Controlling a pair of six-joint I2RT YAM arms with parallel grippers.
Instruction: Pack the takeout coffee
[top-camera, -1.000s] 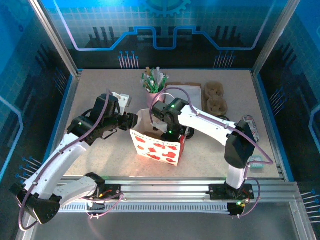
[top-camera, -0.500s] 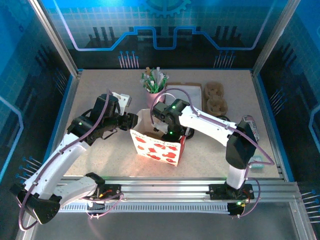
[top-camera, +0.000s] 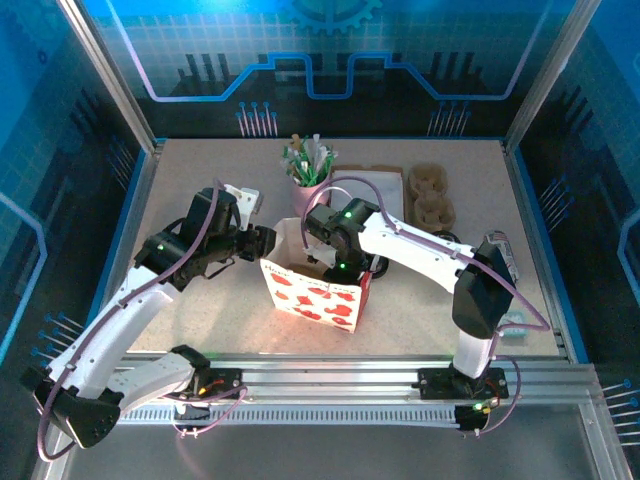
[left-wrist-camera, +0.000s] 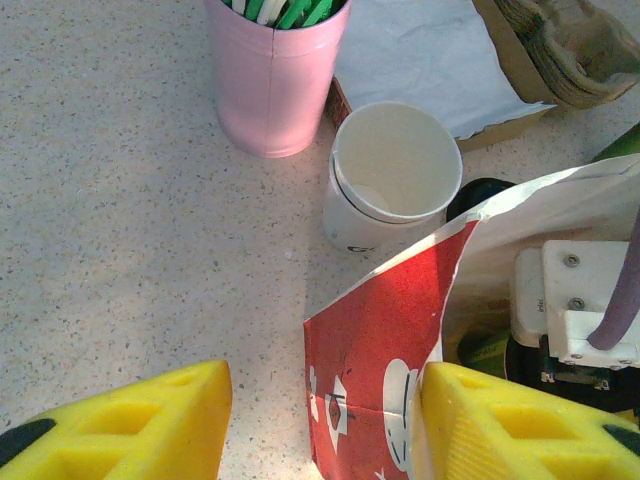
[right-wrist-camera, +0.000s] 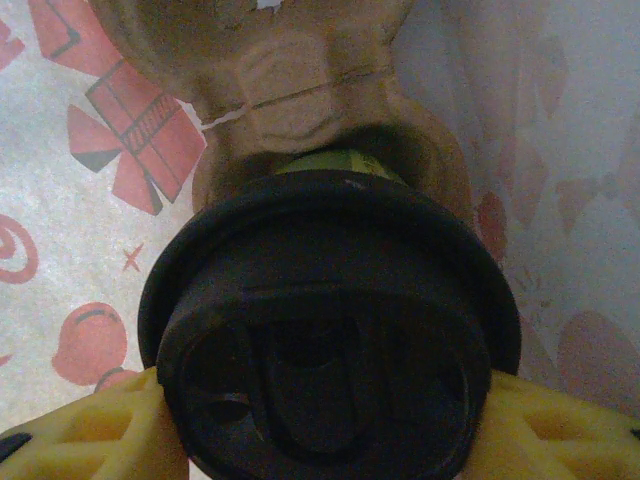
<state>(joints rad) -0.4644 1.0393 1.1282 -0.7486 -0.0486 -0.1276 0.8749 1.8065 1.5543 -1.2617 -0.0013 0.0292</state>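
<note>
right jaws: clamped on black-lidded cup (right-wrist-camera: 330, 340) — needed a straight drop into carrier (right-wrist-camera: 300, 90)
left jaws: wide, astride bag (left-wrist-camera: 370, 340) wall (mouth needed bracing)

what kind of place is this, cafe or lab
Probably a robot test cell staged as a coffee counter: blue printed panels, two arms bolted to an aluminium rail, and props like a pink cup of sticks and a paper bag.
</note>
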